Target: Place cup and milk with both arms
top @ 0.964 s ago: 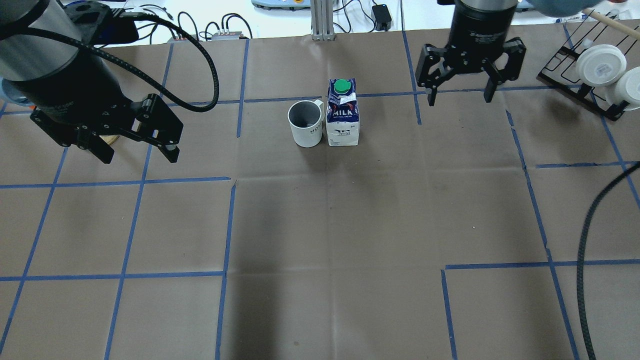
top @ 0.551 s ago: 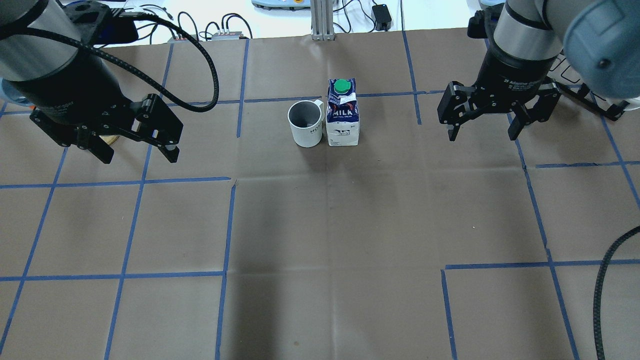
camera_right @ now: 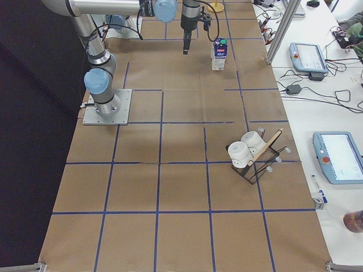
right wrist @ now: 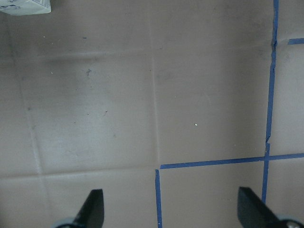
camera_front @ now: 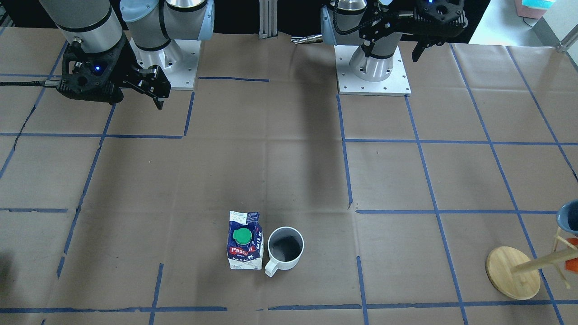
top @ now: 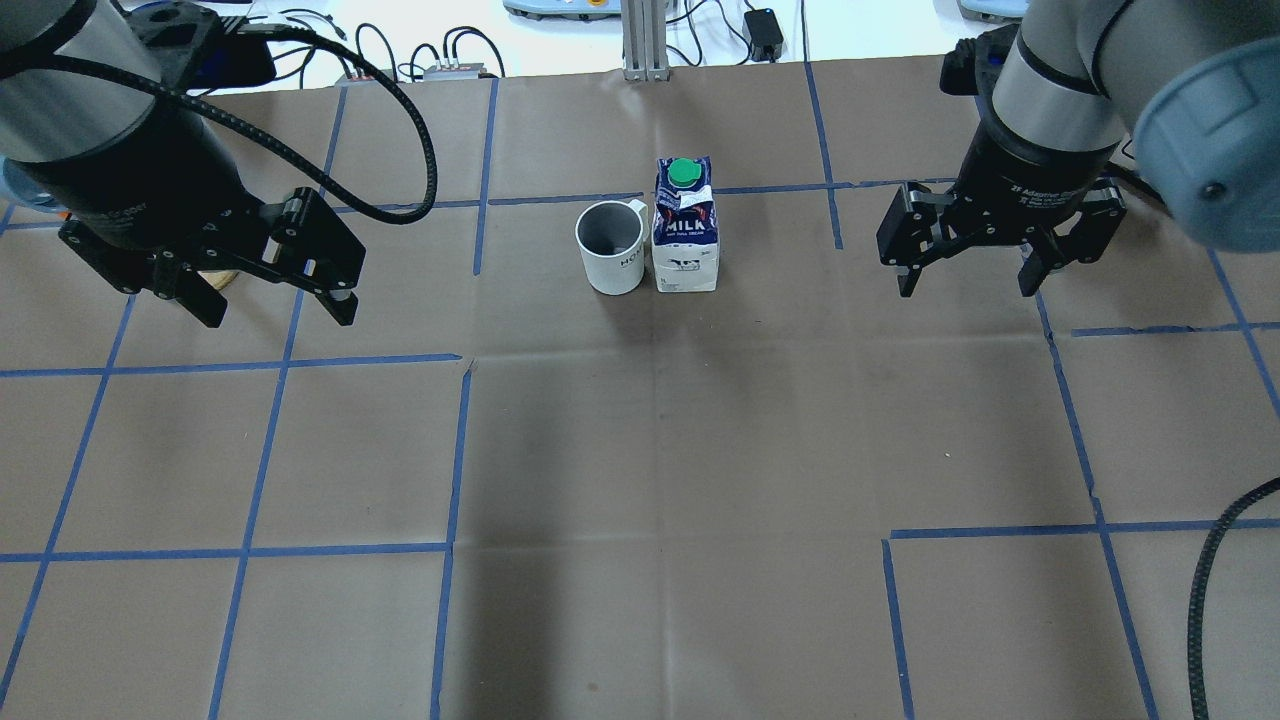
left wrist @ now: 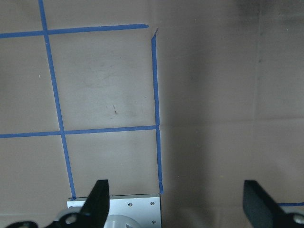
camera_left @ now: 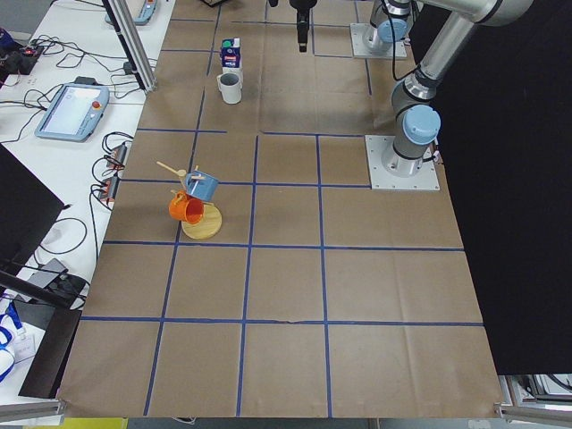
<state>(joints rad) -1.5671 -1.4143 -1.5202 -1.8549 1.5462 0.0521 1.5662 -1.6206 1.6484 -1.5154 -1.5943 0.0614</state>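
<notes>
The white cup (top: 610,250) stands upright at the table's far middle, touching the left side of the milk carton (top: 686,230). Both also show in the front view, cup (camera_front: 285,248) and milk (camera_front: 244,246). My left gripper (top: 280,312) is open and empty, well left of the cup, hovering above the paper. My right gripper (top: 966,290) is open and empty, well right of the milk. The left wrist view shows open fingers (left wrist: 97,204) over bare paper. The right wrist view shows open fingers (right wrist: 92,209) and a corner of the carton (right wrist: 26,5).
A wooden mug tree (camera_left: 201,210) with an orange and a blue mug stands beyond my left gripper. A black wire rack (camera_right: 249,153) with white cups stands at the table's right end. A black cable (top: 1200,600) hangs near the right front. The arm bases (camera_front: 372,67) are at the robot's edge.
My right gripper has moved from the table's back towards the robot and to the right, staying open. The left gripper, cup and milk have not moved.
</notes>
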